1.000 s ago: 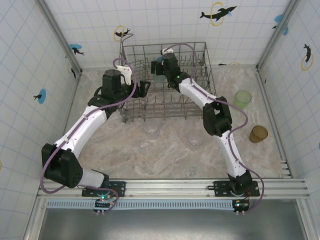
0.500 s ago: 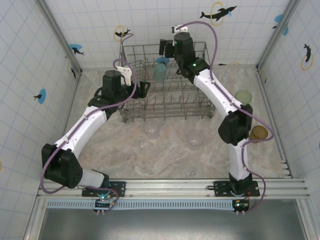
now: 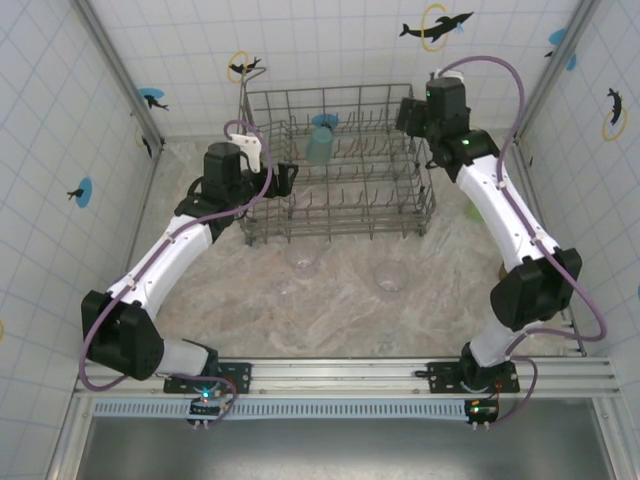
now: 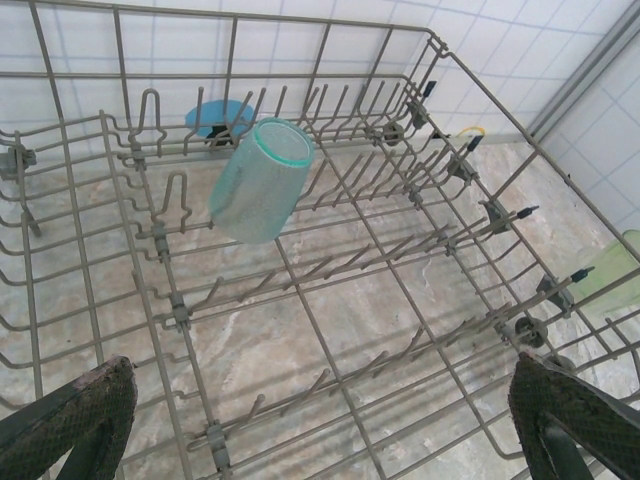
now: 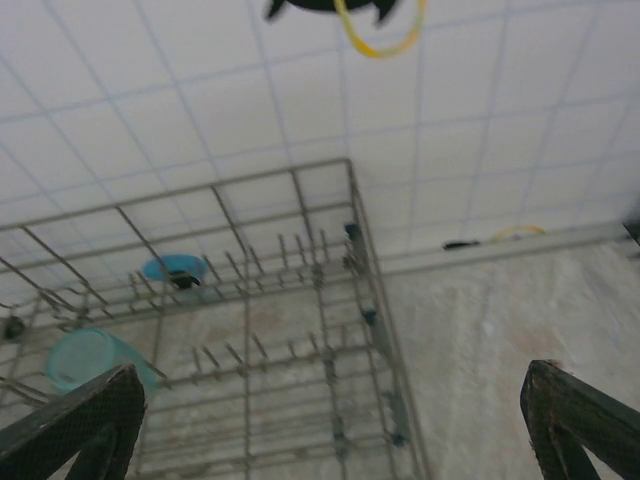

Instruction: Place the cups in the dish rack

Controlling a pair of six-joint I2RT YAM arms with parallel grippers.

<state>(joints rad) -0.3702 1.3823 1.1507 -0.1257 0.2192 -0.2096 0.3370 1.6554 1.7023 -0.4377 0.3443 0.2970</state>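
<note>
**Both pincers wide open and empty at the rack; one teal cup inside**

In the top view, the dish rack (image 3: 335, 165) stands at upper centre on the marbled surface (image 3: 340, 320). The left arm runs from its base at lower left up to the rack's left side, its elbow low at the left edge. The left pincer (image 3: 290, 178) points right, over the rack's left wall. The right arm rises from lower right, folds at an elbow near the right edge, and reaches up and left. The right pincer (image 3: 408, 112) sits at the rack's upper right corner. Each pincer is spread fully and holds nothing.

The teal cup (image 3: 320, 143) lies inside the rack near its far wall. Two clear cups (image 3: 303, 262) (image 3: 389, 275) stand on the surface just below the rack.

The left wrist view adds that the teal cup is tilted, leaning on the tines at upper left. It also shows a light green cup (image 4: 622, 272) outside the rack at the right edge. The blurred right wrist view puts the teal cup at lower left, with the rack's corner in the centre.
</note>
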